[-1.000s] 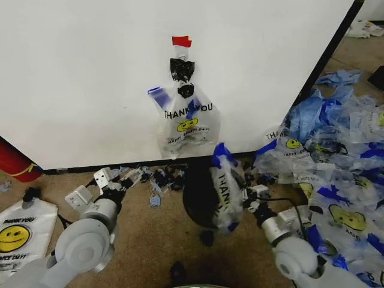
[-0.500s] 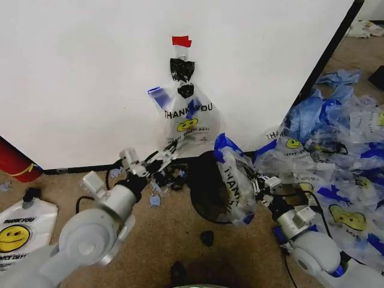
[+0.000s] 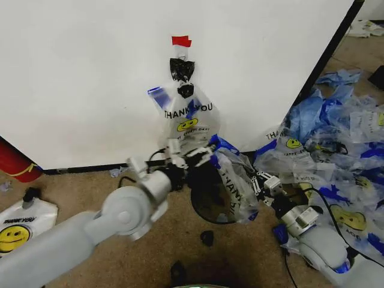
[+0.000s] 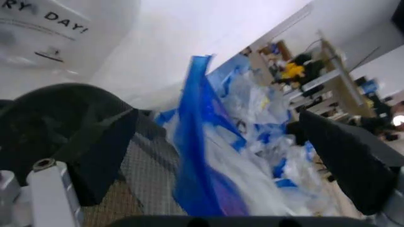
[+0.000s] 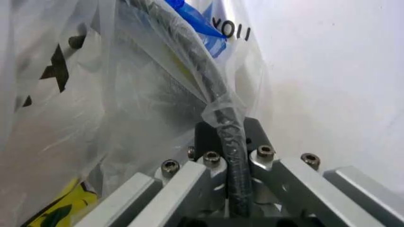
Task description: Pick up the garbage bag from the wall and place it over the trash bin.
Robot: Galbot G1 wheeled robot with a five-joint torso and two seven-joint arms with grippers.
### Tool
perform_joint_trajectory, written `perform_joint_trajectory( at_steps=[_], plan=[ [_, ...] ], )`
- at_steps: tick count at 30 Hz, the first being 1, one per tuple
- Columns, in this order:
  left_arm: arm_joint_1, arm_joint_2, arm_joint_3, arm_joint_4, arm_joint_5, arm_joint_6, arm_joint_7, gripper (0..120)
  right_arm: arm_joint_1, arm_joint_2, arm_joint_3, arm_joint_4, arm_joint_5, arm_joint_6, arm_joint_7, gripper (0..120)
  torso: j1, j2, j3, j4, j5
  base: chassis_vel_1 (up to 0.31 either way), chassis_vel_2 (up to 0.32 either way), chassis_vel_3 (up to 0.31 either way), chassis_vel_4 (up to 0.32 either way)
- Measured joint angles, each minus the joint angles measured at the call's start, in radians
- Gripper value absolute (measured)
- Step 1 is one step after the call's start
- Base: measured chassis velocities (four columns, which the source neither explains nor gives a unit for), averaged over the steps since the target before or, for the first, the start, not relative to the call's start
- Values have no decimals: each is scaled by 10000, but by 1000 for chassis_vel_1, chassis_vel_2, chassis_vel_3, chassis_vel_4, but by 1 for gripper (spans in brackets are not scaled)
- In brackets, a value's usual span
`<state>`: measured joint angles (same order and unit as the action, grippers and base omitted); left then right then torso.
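Fingers (image 5: pixel 230 163) of the right gripper (image 3: pixel 259 182) pinch the trash bin (image 3: pixel 211 201), bag-veiled.

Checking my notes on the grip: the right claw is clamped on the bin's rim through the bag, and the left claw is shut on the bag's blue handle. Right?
Not quite. The left wrist view shows the left claw open, its fingers either side of the garbage bag's blue handle, not shut on it. The right claw is clamped on the trash bin's rim through the bag.
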<state>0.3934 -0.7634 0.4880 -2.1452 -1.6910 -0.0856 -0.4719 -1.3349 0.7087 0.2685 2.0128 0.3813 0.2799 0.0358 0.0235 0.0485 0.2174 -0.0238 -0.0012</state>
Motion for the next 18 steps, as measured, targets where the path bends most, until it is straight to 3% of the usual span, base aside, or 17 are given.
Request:
perform_joint_trajectory(
  at_steps=[9,18],
  plan=[
    [-532,177,385,419,590,172,-74,100,-115,104,-39,61,94,13,18,0,-1,0,-1,5,2,0,0,0,0],
    [-732,484,381,-15,-103,979,151,100,-71,3,-50,-42,227,74,44,0,-1,0,-1,2,2,0,0,0,0]
  ],
)
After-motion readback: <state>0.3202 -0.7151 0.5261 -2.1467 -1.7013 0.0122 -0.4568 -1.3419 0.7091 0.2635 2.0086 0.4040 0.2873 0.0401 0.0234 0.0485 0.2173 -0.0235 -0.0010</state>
